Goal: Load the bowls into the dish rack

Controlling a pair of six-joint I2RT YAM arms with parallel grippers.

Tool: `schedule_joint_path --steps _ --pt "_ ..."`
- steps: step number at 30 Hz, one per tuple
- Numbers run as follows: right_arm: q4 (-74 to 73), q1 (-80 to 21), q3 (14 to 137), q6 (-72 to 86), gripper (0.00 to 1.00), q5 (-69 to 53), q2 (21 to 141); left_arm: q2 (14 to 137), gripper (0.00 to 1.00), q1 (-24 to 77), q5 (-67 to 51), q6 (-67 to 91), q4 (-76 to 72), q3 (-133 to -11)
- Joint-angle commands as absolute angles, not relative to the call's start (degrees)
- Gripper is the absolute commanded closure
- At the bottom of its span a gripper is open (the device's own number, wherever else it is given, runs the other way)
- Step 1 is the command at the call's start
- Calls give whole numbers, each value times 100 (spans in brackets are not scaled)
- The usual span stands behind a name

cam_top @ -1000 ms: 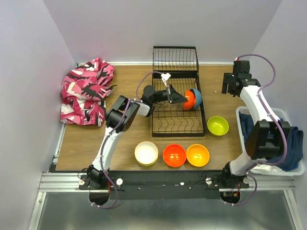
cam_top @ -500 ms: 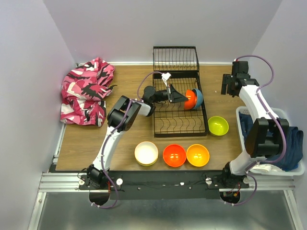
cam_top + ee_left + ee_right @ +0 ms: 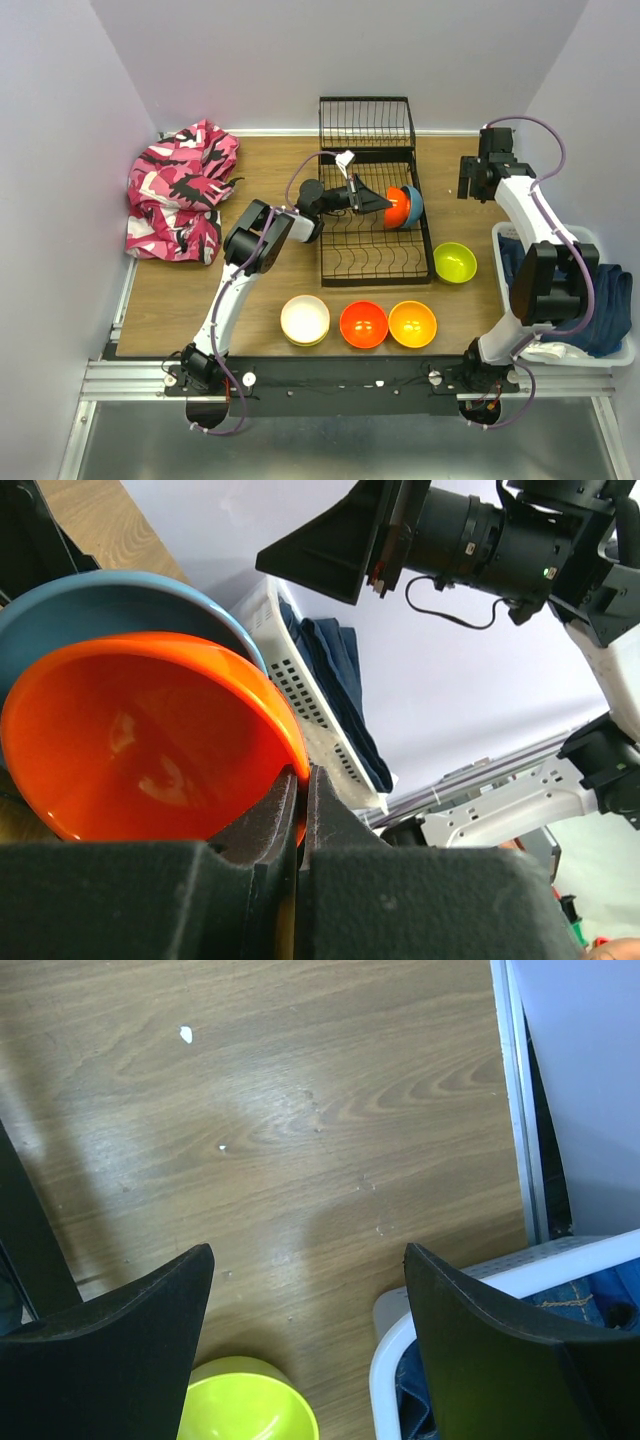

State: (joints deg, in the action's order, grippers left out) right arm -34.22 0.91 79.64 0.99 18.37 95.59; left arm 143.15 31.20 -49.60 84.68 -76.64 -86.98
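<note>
Left tool [image 3: 301, 785], clamped on the orange-red bowl [image 3: 140, 735], seats it in the dish rack [image 3: 350, 256]; release likely next (right tool [image 3: 308, 1256] spread).

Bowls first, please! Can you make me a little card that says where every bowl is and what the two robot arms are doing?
in the dish rack: blue bowl on edge, gripped red bowl right against it
left end effector: shut on the gripped red bowl's rim
right end effector: open, holding nothing, above the table
right of the rack: lime bowl
near row on the table: cream bowl, red-orange bowl, orange bowl
bowls not yet racked: four
</note>
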Motion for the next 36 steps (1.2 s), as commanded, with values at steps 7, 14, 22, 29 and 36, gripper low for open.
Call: schedule_joint_path --steps 7,14,22,29,36 --pt "-3498 -263 8262 -141 15 1934 9747 14634 100 3261 -4289 8684 -9633 -8104" --pt "-3507 -386 8235 -176 15 1995 9765 14853 100 3278 -4271 8894 -9624 -8270" --pt "-3454 -483 8253 -193 15 2057 9809 14616 99 3270 -4043 8614 -9185 -7928" --pt "-3419 -501 8244 -185 14 2092 9791 14449 87 3234 -3990 8332 -8658 -7779" --pt "-3349 -501 8156 -167 14 2092 9721 14134 68 3208 -3956 7744 -7755 -7612"
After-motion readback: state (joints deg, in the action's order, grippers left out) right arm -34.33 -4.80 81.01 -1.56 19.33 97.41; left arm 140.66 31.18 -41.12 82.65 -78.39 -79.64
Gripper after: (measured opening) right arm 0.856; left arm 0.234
